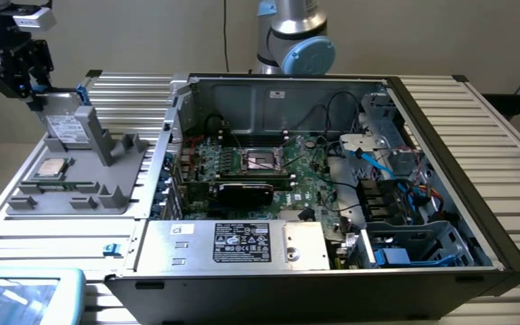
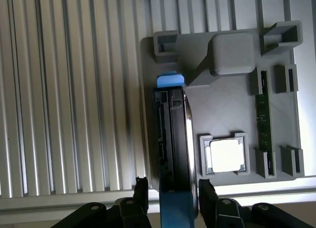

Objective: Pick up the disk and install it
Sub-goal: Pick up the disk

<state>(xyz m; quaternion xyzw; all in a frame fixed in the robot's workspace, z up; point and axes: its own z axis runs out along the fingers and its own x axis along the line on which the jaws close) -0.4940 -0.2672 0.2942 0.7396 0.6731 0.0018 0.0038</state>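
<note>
Disk point(image 2: 173, 134) upright, edge-on, within the parted pincer point(image 2: 173, 183)

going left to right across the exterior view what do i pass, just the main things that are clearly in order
disk standing upright → CPU socket on the motherboard → drive cage inside the open computer case

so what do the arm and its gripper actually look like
The arm is a silver metal tube with a rounded light blue joint cap. The gripper is matte black, with two slim black fingers and round pivots at their bases.
</note>
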